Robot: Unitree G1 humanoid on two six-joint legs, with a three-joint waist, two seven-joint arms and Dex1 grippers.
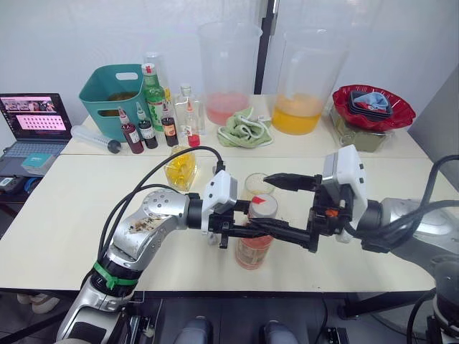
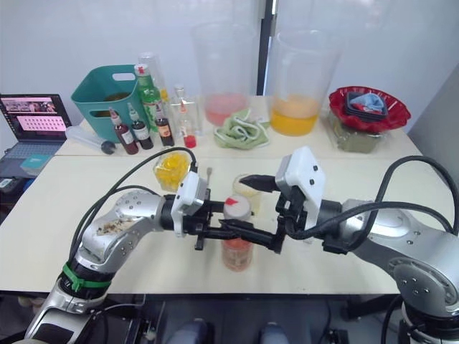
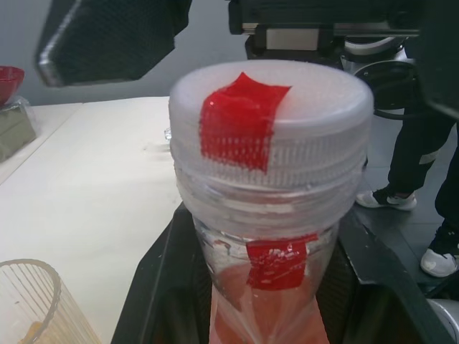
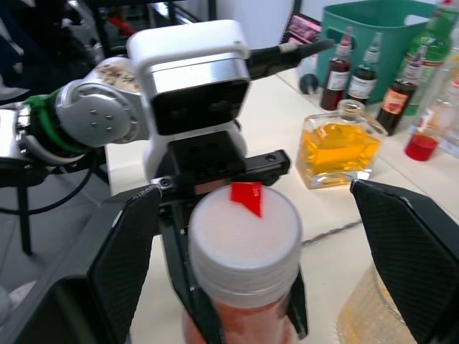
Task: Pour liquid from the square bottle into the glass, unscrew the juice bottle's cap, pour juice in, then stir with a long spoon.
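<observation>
The juice bottle [image 1: 254,247] holds red juice and stands at the table's front middle. Its white cap [image 1: 262,206] carries a strip of red tape. My left gripper [image 1: 247,228] is shut on the bottle just under the cap. My right gripper [image 4: 244,236] is open, its fingers [image 4: 133,244] spread wide on either side of the cap and apart from it. The ribbed glass [image 1: 257,184] stands just behind the bottle. The square bottle [image 1: 181,168] of yellow liquid stands to the left. A thin grey rod [image 4: 330,233], possibly the long spoon, lies between them.
At the back stand a teal bin [image 1: 115,93], several small bottles [image 1: 147,129], two large jugs [image 1: 295,79], a green cloth [image 1: 245,129] and a red bowl [image 1: 373,107]. A laptop [image 1: 32,125] sits far left. A black cable [image 1: 154,172] loops over my left arm.
</observation>
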